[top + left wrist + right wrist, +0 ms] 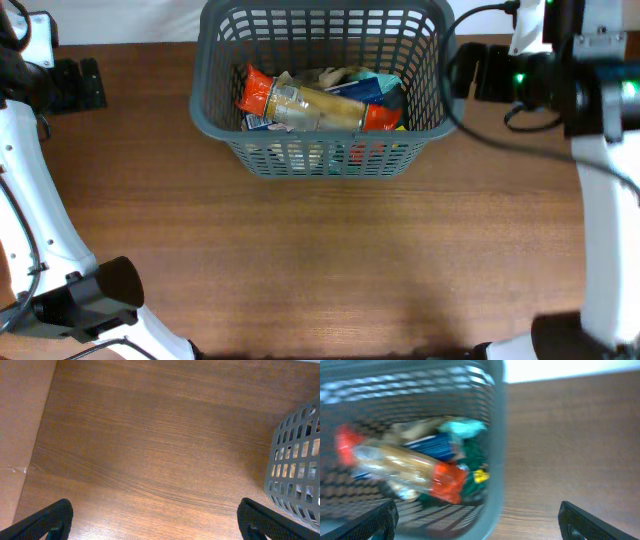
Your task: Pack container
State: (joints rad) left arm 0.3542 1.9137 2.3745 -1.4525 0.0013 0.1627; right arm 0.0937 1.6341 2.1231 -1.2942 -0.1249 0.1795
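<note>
The dark grey lattice container stands at the back middle of the table. It holds several snack packets, with a clear packet with orange-red ends lying on top. My right gripper is open and empty above the container's right rim, and the packet with orange-red ends shows below it, blurred. My left gripper is open and empty over bare wood, with the container's left wall at its right. Both grippers' fingers show in the overhead view.
The wooden table fills the overhead view. The arm bases stand at the front left and front right. A brown cardboard surface lies along the left edge in the left wrist view.
</note>
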